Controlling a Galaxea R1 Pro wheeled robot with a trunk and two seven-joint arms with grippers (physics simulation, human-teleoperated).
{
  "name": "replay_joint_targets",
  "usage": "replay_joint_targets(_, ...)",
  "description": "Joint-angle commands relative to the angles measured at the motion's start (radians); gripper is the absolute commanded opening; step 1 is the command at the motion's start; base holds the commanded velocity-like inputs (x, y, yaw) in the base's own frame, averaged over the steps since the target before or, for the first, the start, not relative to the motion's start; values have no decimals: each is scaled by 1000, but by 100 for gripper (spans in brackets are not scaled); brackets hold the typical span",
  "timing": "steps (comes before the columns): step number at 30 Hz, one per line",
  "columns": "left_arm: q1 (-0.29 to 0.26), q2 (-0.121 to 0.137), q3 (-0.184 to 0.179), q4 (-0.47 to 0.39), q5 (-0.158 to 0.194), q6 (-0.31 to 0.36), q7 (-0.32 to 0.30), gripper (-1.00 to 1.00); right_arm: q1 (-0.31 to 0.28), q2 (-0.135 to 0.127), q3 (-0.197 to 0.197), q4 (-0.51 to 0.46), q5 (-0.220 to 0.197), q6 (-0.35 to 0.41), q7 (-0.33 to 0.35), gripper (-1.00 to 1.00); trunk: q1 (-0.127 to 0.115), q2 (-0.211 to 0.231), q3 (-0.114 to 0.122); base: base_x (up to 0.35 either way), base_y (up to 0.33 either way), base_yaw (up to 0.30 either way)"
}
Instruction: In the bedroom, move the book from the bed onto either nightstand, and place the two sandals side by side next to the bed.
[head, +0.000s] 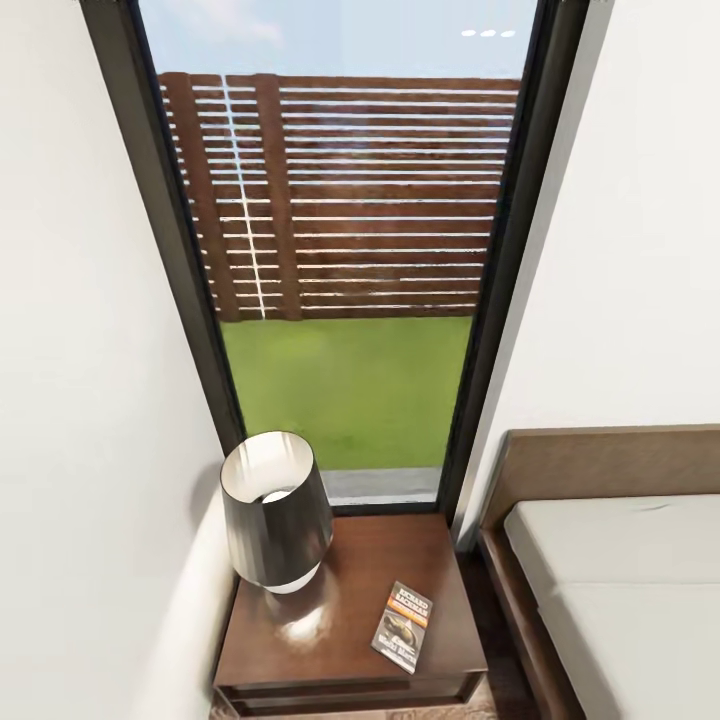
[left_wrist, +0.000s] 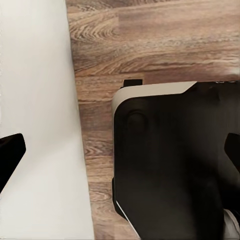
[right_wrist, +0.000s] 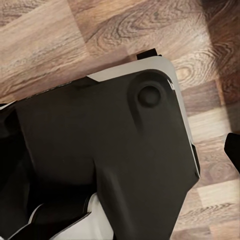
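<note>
Head view, read outward from the nightstand (head: 350, 640), which sits low in the corner under the tall dark-framed window (head: 345, 250).

Left of the nightstand: white wall (head: 80, 350), close against its side.

On the nightstand's top surface, rear-left corner: table lamp (head: 276, 510) with a dark shade, upright, pale base reflected in the gloss.

Same surface, front-right area: the book (head: 403, 626), lying flat, cover up, orange band of lettering visible, slightly skewed to the edges and close to the front edge. It is apart from the lamp. Judgement: book step looks complete; flat placement well inside the side edges suits a stable rest.

Right of the nightstand: the bed (head: 620, 590), wooden headboard against the wall, pale mattress bare where visible.

Wrist views: both cameras look down at the plank floor (left_wrist: 150, 45) and the robot's own dark base (right_wrist: 100, 160), so the arms appear to hang beside the body. Jaws on either side: cannot tell whether apart or together.

Judgement: sandals remain to be dealt with.
</note>
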Motion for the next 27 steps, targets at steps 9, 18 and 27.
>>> replay_joint_targets(9,14,-1,-9,0,7,-2,4,100,-1,0,-9,-1,8,-2,5,100,-15,27,11,0,0,0)
replay_joint_targets(18,18,-2,-10,0,5,1,4,100,-1,0,-8,-1,8,-2,5,100,-15,27,11,0,0,0)
replay_joint_targets(27,26,-3,-10,0,6,0,-1,100,-1,0,-9,-1,8,-2,5,100,-15,27,11,0,0,0)
